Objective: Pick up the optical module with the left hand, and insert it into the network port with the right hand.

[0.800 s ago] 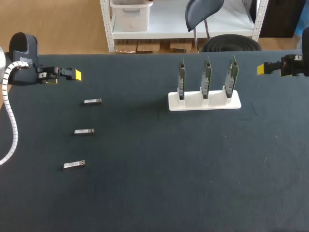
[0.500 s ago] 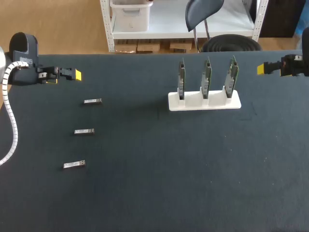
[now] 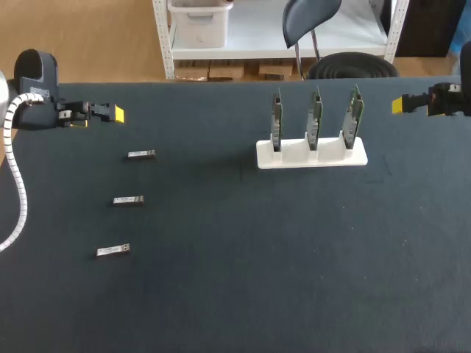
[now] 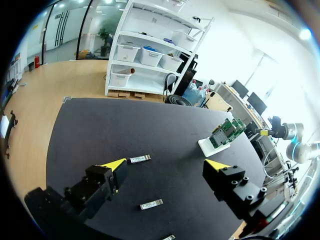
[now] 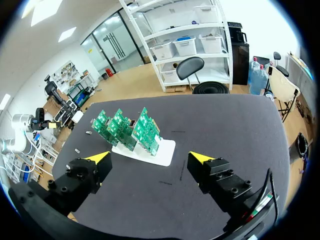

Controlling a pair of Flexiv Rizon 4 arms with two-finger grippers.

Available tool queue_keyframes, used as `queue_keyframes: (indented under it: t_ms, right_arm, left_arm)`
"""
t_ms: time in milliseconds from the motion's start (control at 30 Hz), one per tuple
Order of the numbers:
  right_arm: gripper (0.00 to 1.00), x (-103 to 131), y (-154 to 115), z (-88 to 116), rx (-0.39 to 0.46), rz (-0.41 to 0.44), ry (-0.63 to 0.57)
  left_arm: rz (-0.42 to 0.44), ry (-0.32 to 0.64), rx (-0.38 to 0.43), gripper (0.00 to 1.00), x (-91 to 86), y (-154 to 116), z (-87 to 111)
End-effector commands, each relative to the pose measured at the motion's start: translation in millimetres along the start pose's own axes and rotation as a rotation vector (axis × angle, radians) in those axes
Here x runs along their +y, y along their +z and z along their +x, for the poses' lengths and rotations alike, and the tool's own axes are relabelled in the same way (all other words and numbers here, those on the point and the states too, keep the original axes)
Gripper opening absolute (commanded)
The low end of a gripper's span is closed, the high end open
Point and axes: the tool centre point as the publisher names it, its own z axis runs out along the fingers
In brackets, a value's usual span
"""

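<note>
On the black table (image 3: 243, 294), to my left, the nearest optical module (image 3: 113, 251) lies flat. The second optical module (image 3: 128, 200) is beyond it and the third optical module (image 3: 141, 154) farther still, each apart from the next. Right of centre, a white holder (image 3: 294, 157) stands three green network cards (image 3: 315, 118) upright. My left gripper (image 4: 167, 165) hovers near the third optical module, fingers spread wide. My right gripper (image 5: 151, 159), equally wide, hangs at the far right edge.

Matt dark table (image 3: 221, 294); shiny metal modules (image 3: 128, 199); white plastic stand (image 3: 296, 159)
</note>
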Motion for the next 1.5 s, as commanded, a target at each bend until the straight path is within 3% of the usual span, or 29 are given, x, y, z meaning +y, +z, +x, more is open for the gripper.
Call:
queue_keyframes:
  t_ms: [33,300,500,567,667,800,900,1100,1233,1400,1500]
  right_arm:
    - [1.00,2,-1,0,-0.001,0.007,0.001]
    - [1.00,2,-1,0,-0.001,0.007,0.001]
    - [1.00,2,-1,0,-0.001,0.007,0.001]
    - [1.00,2,-1,0,-0.001,0.007,0.001]
    - [1.00,2,-1,0,-0.001,0.007,0.001]
    - [1.00,2,-1,0,-0.001,0.007,0.001]
    - [1.00,2,-1,0,-0.001,0.007,0.001]
    - [1.00,2,-1,0,-0.001,0.007,0.001]
    - [1.00,2,-1,0,-0.001,0.007,0.001]
    - [1.00,2,-1,0,-0.001,0.007,0.001]
    - [1.00,2,-1,0,-0.001,0.007,0.001]
  left_arm:
    - [-0.051,0.059,0.024,1.00,4.8,2,-3.4]
    - [-0.060,0.425,0.148,1.00,38.2,16,-20.6]
    - [-0.045,0.733,0.313,1.00,58.1,37,-25.9]
    - [-0.100,0.829,0.311,1.00,63.6,44,-27.0]
    - [-0.074,1.006,0.375,1.00,66.8,53,-23.0]
    - [-0.049,1.136,0.502,1.00,72.0,72,-15.0]
    - [-0.077,1.272,0.547,1.00,76.2,85,-4.2]
    - [-0.030,1.353,0.674,1.00,82.0,105,13.8]
    - [-0.032,1.388,0.691,1.00,82.8,115,17.5]
    - [-0.004,1.390,0.729,1.00,80.4,123,19.9]
    - [0.036,1.331,0.799,1.00,79.4,126,20.5]
